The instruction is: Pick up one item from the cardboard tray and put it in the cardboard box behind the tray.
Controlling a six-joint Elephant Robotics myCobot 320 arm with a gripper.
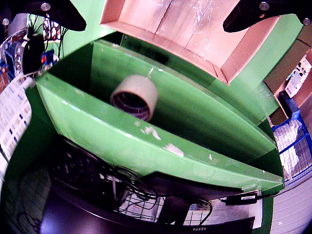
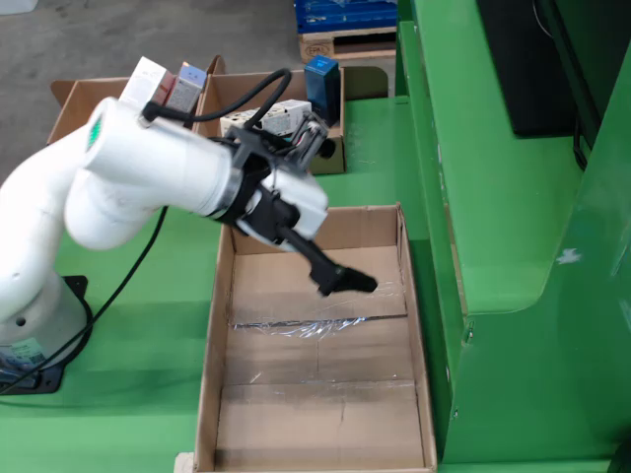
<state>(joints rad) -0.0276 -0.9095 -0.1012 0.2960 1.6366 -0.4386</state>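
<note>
In the wrist view the two dark fingers of the end effector are seen at the top corners, spread wide with nothing between them, so the grip is judged released and empty. The camera is tilted so that both the tray and a green trough beyond its edge are taken in. A tape roll is seen lying on its side against the sloped wall of the trough, apart from the fingers and outside the tray; whether it is meant as the item cannot be told. In the fixed view the arm is held over the tray, the fingers pointed down toward the tray's right wall, presumably because the green structure beside it is being looked at. The tray floor shows only clear film. Smaller boxes holding packaged goods stand behind the tray. No item is held or left in the tray, so the pick is judged likely already done.
</note>
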